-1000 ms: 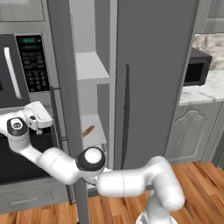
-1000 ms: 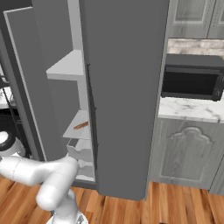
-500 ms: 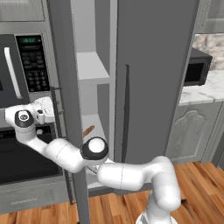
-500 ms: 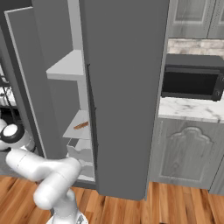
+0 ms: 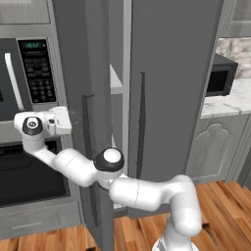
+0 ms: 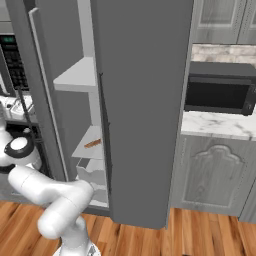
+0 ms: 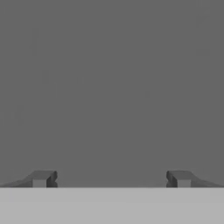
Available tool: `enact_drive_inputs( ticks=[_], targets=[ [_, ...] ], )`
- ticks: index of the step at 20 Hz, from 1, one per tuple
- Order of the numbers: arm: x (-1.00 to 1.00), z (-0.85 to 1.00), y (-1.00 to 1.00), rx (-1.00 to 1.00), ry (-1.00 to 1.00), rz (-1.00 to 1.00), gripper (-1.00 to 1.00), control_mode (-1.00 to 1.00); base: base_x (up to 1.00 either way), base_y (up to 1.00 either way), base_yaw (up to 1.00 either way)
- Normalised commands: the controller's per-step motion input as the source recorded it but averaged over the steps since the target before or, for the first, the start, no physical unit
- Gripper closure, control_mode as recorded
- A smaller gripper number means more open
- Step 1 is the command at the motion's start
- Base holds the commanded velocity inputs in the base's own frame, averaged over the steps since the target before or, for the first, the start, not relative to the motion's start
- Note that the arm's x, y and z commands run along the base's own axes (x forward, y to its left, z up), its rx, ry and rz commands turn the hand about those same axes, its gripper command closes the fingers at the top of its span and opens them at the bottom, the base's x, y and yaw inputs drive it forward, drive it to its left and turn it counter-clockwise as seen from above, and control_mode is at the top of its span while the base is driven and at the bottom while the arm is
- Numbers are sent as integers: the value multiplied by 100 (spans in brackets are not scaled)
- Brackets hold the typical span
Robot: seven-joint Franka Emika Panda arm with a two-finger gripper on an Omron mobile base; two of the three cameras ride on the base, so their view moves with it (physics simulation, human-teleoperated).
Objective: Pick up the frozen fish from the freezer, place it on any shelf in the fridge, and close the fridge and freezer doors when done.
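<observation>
My gripper [image 5: 68, 119] is open and presses flat against the outer face of the narrower freezer door [image 5: 81, 73], beside its dark handle [image 5: 88, 147]. In the hand view the two fingertips [image 7: 41, 178] stand wide apart, my gripper [image 7: 110, 178] close on plain grey panel. The freezer door [image 6: 47, 100] stands partly open. White freezer shelves [image 6: 77, 75] and white drawers [image 6: 92, 172] show through the gap. An orange-brown stick [image 6: 92, 144] lies on a lower shelf. The wider fridge door [image 5: 171, 88] is shut and hides the fridge shelf. The frozen fish is out of view.
A black oven and microwave stack [image 5: 29, 73] stands left of the freezer, right behind my hand. To the right are a marble counter [image 6: 215, 125] with a black microwave [image 6: 220, 92] and grey cabinets [image 6: 215, 175]. Wood floor [image 6: 200, 235] lies below.
The freezer door has swung further toward shut and the gap to the interior has narrowed. My hand has moved right with the door, still against its outer face.
</observation>
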Motion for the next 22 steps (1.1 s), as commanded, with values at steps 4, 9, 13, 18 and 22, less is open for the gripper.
enact_drive_inputs(
  ticks=[4,9,13,18,22],
  targets=[
    [0,0,-100,1,-2,14,-100,-100,0,0,0],
    [0,0,-100,3,-4,18,-100,-100,0,0,0],
    [0,0,-100,4,-3,20,-100,-100,0,0,0],
    [1,0,-100,6,-6,28,-100,-100,0,0,0],
    [13,0,-100,11,-7,31,-100,-100,0,0,0]
  ],
)
